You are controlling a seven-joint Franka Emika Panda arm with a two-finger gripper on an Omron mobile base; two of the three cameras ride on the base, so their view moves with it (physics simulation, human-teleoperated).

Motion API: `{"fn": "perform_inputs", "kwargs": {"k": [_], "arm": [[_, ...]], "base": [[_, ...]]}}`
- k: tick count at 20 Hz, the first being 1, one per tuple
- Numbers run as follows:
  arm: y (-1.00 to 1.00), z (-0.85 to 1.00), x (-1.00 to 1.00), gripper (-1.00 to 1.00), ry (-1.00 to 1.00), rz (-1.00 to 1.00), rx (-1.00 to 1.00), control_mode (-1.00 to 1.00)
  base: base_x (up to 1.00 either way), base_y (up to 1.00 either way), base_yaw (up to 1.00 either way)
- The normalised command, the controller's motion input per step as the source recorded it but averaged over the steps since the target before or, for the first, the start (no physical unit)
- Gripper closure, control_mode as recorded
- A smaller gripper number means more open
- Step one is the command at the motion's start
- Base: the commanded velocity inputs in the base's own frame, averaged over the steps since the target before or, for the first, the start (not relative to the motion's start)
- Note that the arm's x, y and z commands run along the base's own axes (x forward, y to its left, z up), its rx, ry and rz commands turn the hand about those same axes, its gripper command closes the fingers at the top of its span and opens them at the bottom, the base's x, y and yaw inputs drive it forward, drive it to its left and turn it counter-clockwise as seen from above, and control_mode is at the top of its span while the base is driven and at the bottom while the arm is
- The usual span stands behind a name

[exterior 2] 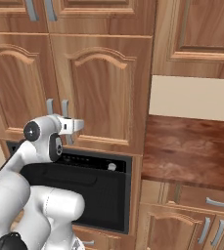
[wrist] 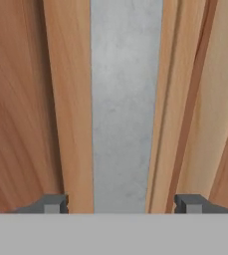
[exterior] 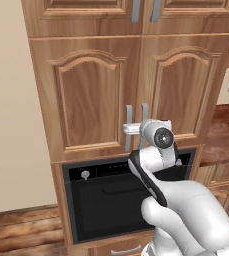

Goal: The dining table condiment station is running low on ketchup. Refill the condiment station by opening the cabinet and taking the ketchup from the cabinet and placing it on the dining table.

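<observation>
The cabinet (exterior: pixel 88 95) (exterior 2: pixel 101 97) has two tall arched doors, both shut, with a pair of grey bar handles at the middle seam. My gripper (exterior: pixel 127 129) (exterior 2: pixel 80 124) reaches forward at handle height, near their middles. In the hand view one grey handle (wrist: pixel 125 99) runs straight up between my gripper's (wrist: pixel 123 204) two dark fingertips (wrist: pixel 53 203). There is a gap on each side of the bar, so the jaws stand open around it without touching. Which of the two handles this is I cannot tell. The ketchup is hidden behind the doors. The dining table is out of view.
A black built-in oven (exterior: pixel 111 200) (exterior 2: pixel 84 180) sits directly under the cabinet, behind my arm. Smaller cabinet doors (exterior: pixel 86 10) run above. A wood-topped wall counter (exterior 2: pixel 191 146) with drawers lies to the right. A beige wall (exterior: pixel 6 100) stands at the left.
</observation>
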Motion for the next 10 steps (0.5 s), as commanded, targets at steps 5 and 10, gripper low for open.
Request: {"fn": "perform_inputs", "kwargs": {"k": [5, 10], "arm": [[0.02, 0.0, 0.04, 1.0, 0.0, 0.0, 0.0, -1.0], [0.06, -0.05, 0.05, 1.0, 0.01, 0.0, -0.02, -1.0]], "base": [[0.0, 0.0, 0.0], [0.0, 0.0, 0.0]]}}
